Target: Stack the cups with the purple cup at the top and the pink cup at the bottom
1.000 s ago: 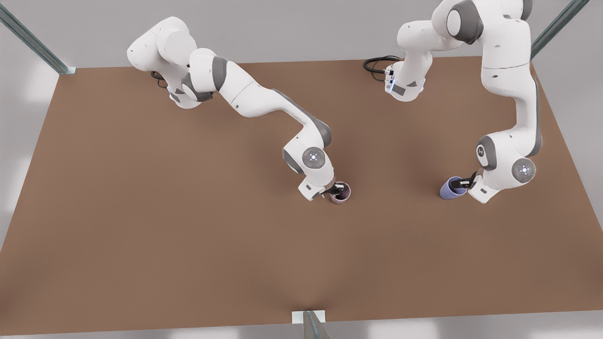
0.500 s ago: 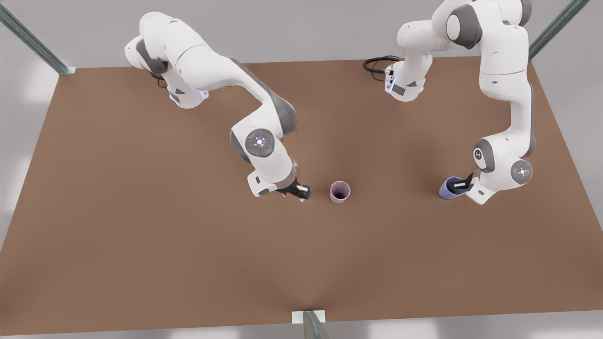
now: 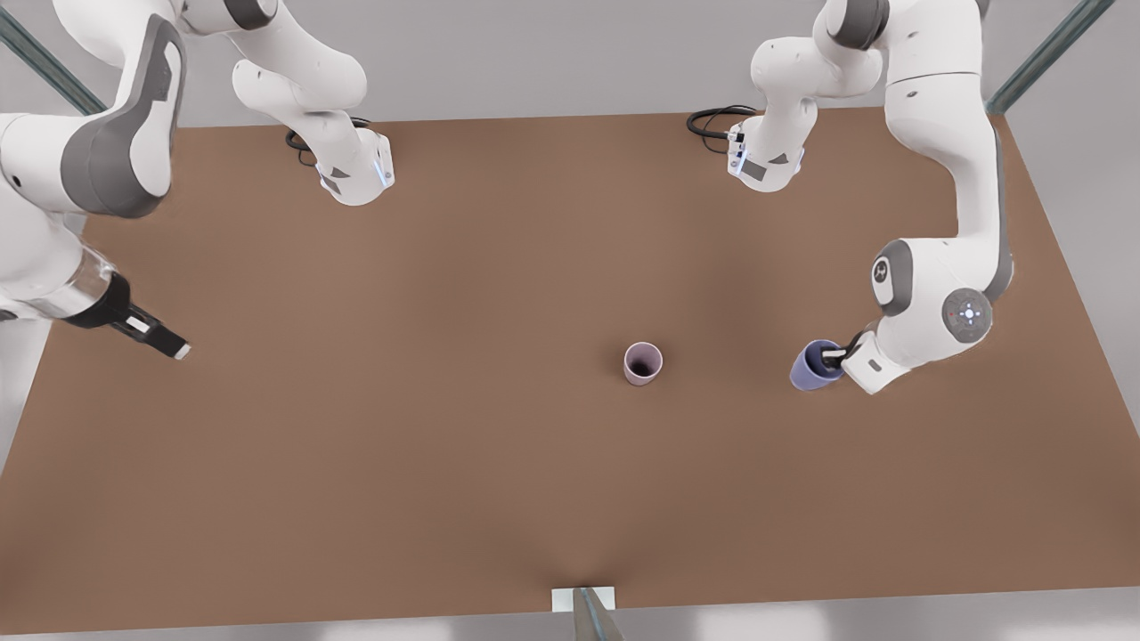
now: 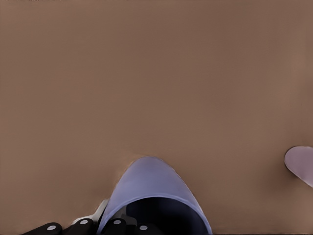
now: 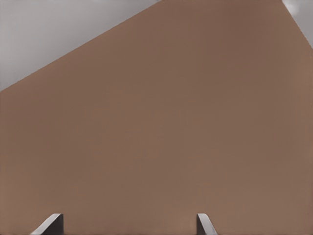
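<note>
so far, found no stack: saw the pink cup (image 3: 643, 363) standing upright and alone near the middle of the table (image 3: 356, 463), mouth up and nothing in it, so judged the bottom place ready. found the purple cup (image 3: 812, 367) at about three o'clock of it in the front view, apart from it and tipped so that its mouth leaned toward the wrist. saw the left gripper (image 3: 835, 358) clamped on that cup's rim from the four o'clock side, with one finger inside the mouth and the other outside the wall, as confirmed in the left wrist view, with the purple cup (image 4: 149, 188) close under the camera and the pink cup (image 4: 301, 164) off at the edge. could not tell whether the held cup was clear of the table. judged the carry over to the pink cup, the righting and the lowering in as left to do. found the right gripper (image 3: 165, 341) waiting far out at nine o'clock of the pink cup, well apart, its fingertips (image 5: 49, 224) spread and holding nothing.
</note>
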`<state>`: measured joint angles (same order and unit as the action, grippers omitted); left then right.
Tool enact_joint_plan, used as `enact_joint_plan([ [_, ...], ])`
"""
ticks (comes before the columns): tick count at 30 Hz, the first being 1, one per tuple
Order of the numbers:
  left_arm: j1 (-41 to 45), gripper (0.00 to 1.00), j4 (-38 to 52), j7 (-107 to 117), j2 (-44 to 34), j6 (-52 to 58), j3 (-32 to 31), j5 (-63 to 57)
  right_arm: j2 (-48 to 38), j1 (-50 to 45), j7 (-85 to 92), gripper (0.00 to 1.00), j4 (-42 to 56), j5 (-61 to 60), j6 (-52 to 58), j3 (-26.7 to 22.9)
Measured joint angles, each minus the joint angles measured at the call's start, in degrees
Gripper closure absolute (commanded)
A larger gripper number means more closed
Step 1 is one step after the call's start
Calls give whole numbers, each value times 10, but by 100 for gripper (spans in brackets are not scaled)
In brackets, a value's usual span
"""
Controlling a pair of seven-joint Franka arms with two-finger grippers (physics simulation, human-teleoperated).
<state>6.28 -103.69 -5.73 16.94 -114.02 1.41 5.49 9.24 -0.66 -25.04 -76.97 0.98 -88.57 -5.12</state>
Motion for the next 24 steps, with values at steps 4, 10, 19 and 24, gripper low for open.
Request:
enact_joint_plan([
  [4, 3, 79, 17, 54, -7, 42, -112, 1, 16, -2, 62, 0, 13, 0, 18, -4],
  [10, 39, 79, 94, 157, 48, 68, -174, 1, 29, 11, 132, 0, 22, -10, 29, -10],
  [19, 77, 79, 144, 289, 112, 61, -176, -3, 25, 31, 203, 0, 24, -18, 35, -11],
  [24, 77, 79, 148, 338, 129, 56, -173, -8, 26, 29, 230, 0, 25, -17, 35, -9],
])
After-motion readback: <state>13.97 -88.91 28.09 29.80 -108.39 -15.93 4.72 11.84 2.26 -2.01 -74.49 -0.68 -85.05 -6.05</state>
